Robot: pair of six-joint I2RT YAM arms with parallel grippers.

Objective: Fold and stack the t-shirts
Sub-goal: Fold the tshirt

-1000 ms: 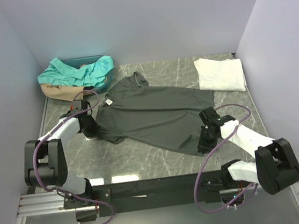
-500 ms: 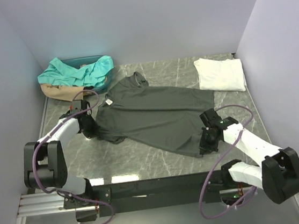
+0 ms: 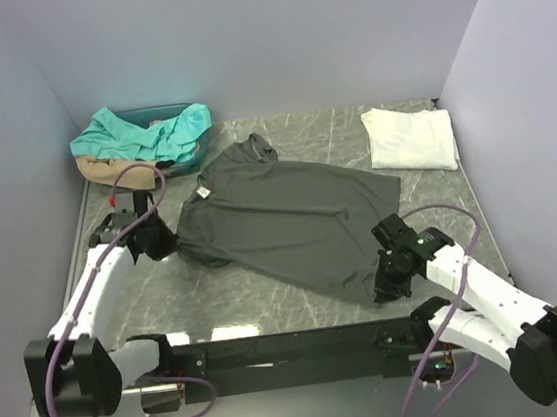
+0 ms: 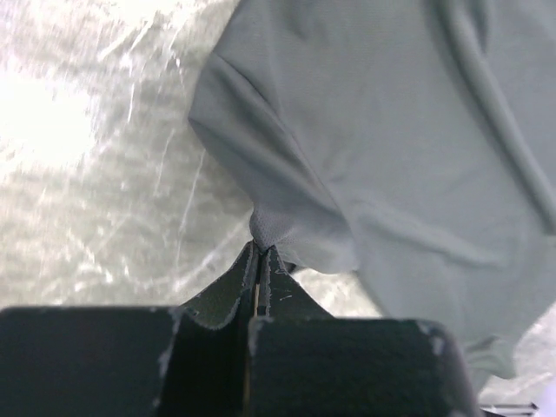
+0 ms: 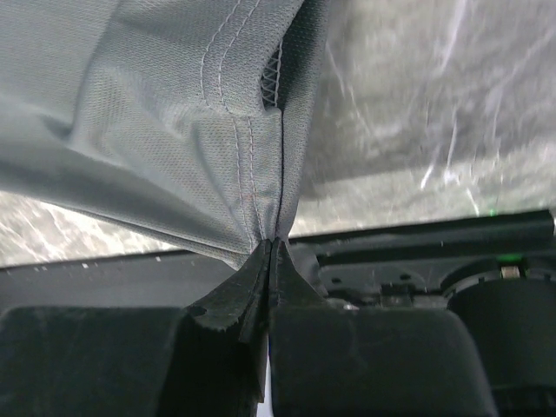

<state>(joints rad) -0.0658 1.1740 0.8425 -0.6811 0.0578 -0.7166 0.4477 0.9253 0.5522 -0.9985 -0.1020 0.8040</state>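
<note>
The charcoal grey t-shirt [image 3: 285, 218] lies spread across the middle of the marble desk [image 3: 248, 294], collar toward the left and its small white neck label [image 3: 201, 192] showing. My left pincer [image 4: 259, 259] is pinched shut on a fold of cloth at the shirt's left sleeve edge. My right pincer [image 5: 271, 250] is clamped on the stitched hem at the near right corner, the fabric fanning out from its tips. A folded white t-shirt [image 3: 412, 139] sits at the far right corner, apart from the grey one. At far left, a teal shirt [image 3: 134, 134] and a tan shirt [image 3: 103, 171] are heaped at a dark bin [image 3: 190, 159].
</note>
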